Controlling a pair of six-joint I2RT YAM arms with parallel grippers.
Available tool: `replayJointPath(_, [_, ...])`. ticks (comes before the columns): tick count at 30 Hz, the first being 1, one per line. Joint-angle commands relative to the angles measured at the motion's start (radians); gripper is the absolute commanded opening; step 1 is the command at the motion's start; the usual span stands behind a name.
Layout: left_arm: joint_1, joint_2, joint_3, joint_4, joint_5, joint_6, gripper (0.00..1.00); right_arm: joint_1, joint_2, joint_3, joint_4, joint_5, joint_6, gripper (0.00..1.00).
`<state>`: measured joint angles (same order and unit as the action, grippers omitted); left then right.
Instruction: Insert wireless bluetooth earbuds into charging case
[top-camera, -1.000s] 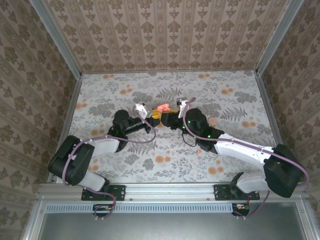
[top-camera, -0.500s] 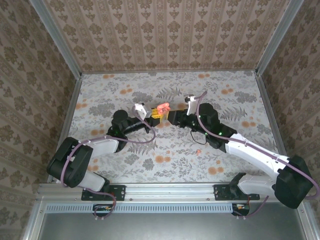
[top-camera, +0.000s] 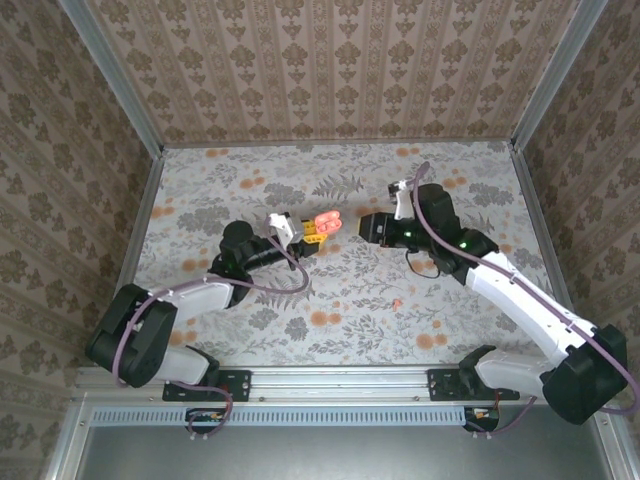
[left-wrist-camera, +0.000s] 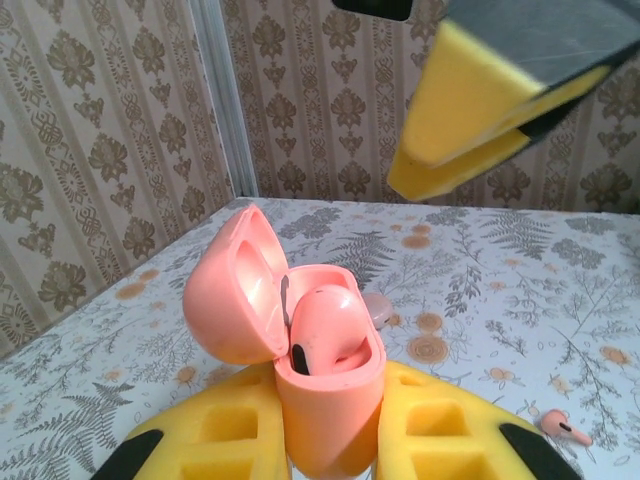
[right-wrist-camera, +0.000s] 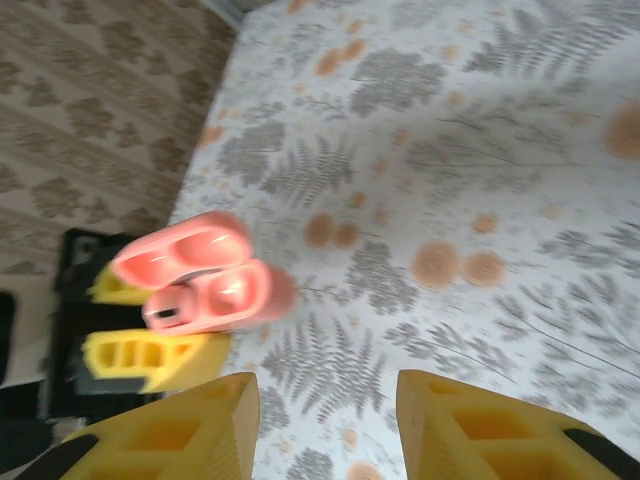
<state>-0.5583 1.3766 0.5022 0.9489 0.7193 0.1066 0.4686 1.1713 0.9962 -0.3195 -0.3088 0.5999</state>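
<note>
The salmon-pink charging case (left-wrist-camera: 330, 400) stands upright between the yellow fingers of my left gripper (left-wrist-camera: 330, 445), which is shut on it. Its lid (left-wrist-camera: 232, 290) hangs open to the left, and one earbud (left-wrist-camera: 328, 325) sits in the case. The second earbud (left-wrist-camera: 565, 428) lies loose on the flowered table (top-camera: 397, 302). From above, the case (top-camera: 325, 222) is held at the table's middle by the left gripper (top-camera: 311, 233). My right gripper (top-camera: 363, 228) hovers just right of it, open and holding nothing. Its wrist view looks down on the open case (right-wrist-camera: 200, 290) past the gripper (right-wrist-camera: 328, 405).
The right gripper's yellow fingers (left-wrist-camera: 470, 110) hang above and behind the case in the left wrist view. Patterned walls (top-camera: 330, 70) close in the table on three sides, with a metal rail (top-camera: 340, 380) along the near edge.
The right gripper has pulled back to the right, away from the case, and its arm has swung outward. The left gripper keeps its grip.
</note>
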Motion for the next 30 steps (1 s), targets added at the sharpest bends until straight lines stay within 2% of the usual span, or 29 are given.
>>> replayJointPath(1, [-0.022,-0.035,-0.027,-0.048,0.016,0.118,0.05,-0.053,0.013,0.074,-0.266,-0.028,-0.063,0.42])
replayJointPath(7, [-0.059,-0.054,-0.061,-0.038,0.017,0.203,0.04,-0.131,0.110,0.113,-0.461,-0.027,-0.110,0.42])
replayJointPath(15, [-0.098,-0.094,-0.096,-0.056,0.001,0.267,0.03,-0.146,0.279,0.178,-0.662,0.033,-0.144,0.42])
replayJointPath(25, [-0.125,-0.153,-0.106,-0.152,-0.053,0.312,0.03,-0.148,0.390,0.175,-0.763,0.066,-0.119,0.44])
replayJointPath(30, [-0.130,-0.171,-0.119,-0.168,-0.070,0.312,0.03,-0.139,0.441,0.128,-0.755,0.045,-0.081,0.45])
